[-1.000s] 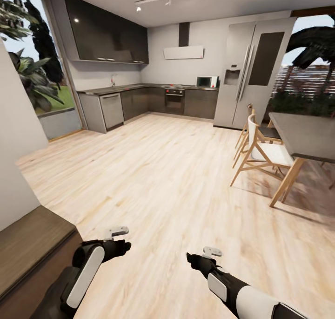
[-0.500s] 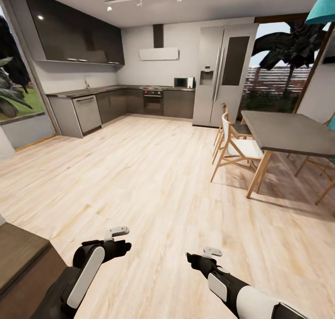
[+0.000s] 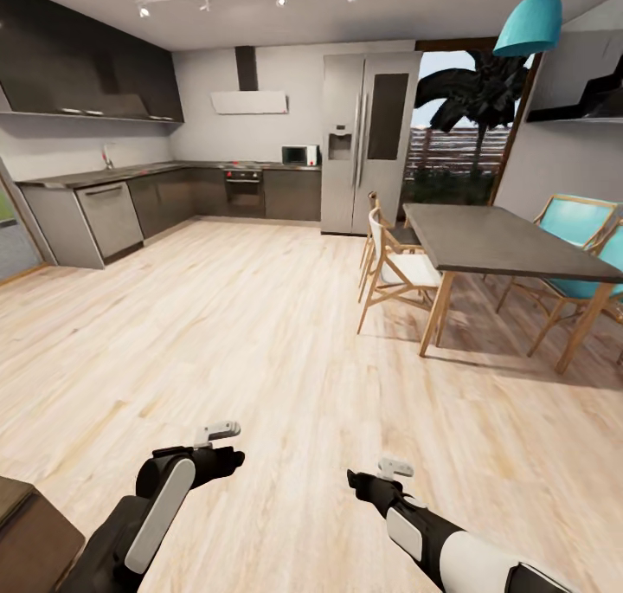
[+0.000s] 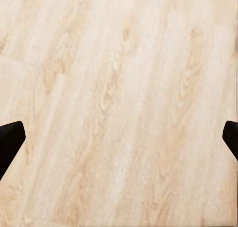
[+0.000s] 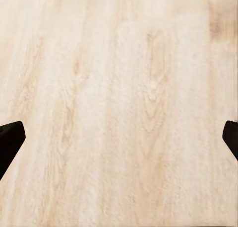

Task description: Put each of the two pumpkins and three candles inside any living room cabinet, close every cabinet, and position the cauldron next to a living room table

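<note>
Only a dark corner of the cabinet [image 3: 22, 537] shows, at seven o'clock. Left gripper [image 3: 216, 441] and right gripper [image 3: 381, 473] hang spread wide and empty over bare floor [image 3: 285, 333]. Its drawers likely slide stiffly; grasp the front's edge.

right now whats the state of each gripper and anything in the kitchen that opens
left gripper: open, empty, over bare wood floor
right gripper: open, empty, over bare wood floor
fridge: doors shut
oven: door shut
dishwasher: shut
</note>
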`<state>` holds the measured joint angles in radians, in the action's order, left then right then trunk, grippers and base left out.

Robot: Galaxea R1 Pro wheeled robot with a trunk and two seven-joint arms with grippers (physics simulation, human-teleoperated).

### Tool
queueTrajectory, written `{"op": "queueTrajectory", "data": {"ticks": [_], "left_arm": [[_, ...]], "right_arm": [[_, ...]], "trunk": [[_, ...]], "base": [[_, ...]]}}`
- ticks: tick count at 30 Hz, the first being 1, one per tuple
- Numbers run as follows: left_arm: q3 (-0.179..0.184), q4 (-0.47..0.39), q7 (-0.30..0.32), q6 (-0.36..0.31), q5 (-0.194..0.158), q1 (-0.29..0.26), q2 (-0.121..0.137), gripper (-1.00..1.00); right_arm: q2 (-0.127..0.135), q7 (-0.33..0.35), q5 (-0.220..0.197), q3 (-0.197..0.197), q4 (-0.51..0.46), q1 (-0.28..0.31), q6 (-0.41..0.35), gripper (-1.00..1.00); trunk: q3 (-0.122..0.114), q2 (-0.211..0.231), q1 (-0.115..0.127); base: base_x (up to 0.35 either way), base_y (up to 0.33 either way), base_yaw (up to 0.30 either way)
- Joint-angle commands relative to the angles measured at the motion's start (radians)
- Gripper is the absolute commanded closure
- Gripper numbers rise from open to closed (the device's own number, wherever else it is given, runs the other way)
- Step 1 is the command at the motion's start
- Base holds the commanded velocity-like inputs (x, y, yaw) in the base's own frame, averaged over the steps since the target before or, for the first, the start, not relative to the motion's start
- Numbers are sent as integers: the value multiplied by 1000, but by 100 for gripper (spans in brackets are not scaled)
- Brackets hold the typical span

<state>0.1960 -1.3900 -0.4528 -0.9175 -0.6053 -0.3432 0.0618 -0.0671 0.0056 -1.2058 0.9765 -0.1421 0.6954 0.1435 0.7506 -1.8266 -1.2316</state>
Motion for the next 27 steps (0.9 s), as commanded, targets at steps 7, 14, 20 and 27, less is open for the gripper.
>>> {"op": "queueTrajectory", "data": {"ticks": [7,14,20,27], "left_arm": [[3,-1,-10,-1,-11,0,0,-100],[3,0,-10,-1,-9,0,1,-100],[3,0,-10,-1,-7,0,0,-100],[5,0,-10,-1,-7,0,1,-100]], "right_arm": [[0,1,-11,8,1,1,4,-100],[0,1,-11,8,1,1,4,-100],[0,1,-11,8,1,1,4,-100],[0,1,-11,8,1,1,4,-100]], "trunk": [[-2,0,0],[-5,0,0],[-7,0,0],[-10,0,0]], "base": [[44,0,-292],[232,0,-292],[188,0,-292],[29,0,-292]]}}
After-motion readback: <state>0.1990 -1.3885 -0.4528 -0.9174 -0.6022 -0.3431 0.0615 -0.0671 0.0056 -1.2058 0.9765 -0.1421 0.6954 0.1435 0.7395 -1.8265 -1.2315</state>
